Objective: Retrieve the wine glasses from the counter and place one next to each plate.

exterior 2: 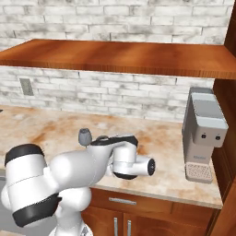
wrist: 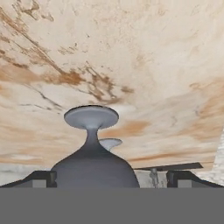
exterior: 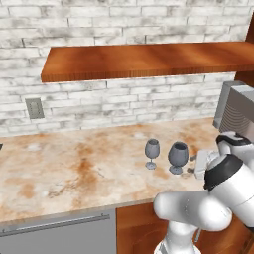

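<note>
The jaws stand wide, both fingertips just short of the wide glass's [wrist: 92, 168] bowl, not pressed to it. That wide glass [exterior: 177, 157] stands upright on the counter [exterior: 74, 168], just left of the gripper [exterior: 201, 166]. The slim glass [exterior: 152, 153] stands just left of it, close but apart. A coffee machine [exterior 2: 203, 133] sits at the counter's far right, under a wooden shelf [exterior: 144, 59].

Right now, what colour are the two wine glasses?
Grey wine glasses, clearest in the left base view.
</note>
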